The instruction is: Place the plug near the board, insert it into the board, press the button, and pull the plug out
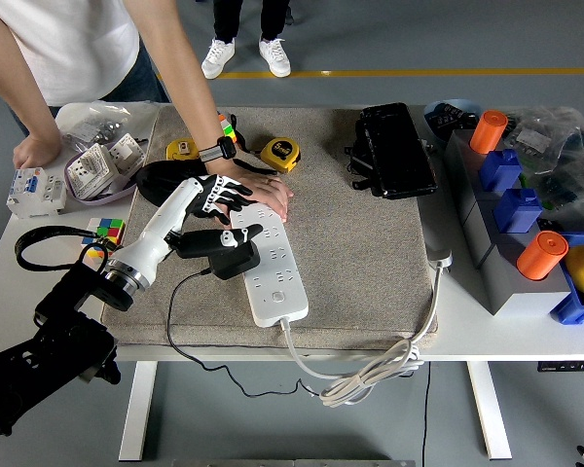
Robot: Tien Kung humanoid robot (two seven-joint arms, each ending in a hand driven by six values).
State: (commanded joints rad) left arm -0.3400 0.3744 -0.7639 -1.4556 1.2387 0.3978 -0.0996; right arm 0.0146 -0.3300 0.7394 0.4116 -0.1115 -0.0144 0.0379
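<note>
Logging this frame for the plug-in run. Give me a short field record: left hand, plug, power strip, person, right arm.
left hand: robot left hand over the far end of the strip, fingers spread, holding nothing
plug: black boxy plug adapter at the left edge of the strip, overlapping it; seated or not, cannot tell
strip: long white power strip lying on the grey felt mat
person: one hand pressing the strip's far end, other hand on the white table
right arm: only fingertips in view, at the bottom right corner
</note>
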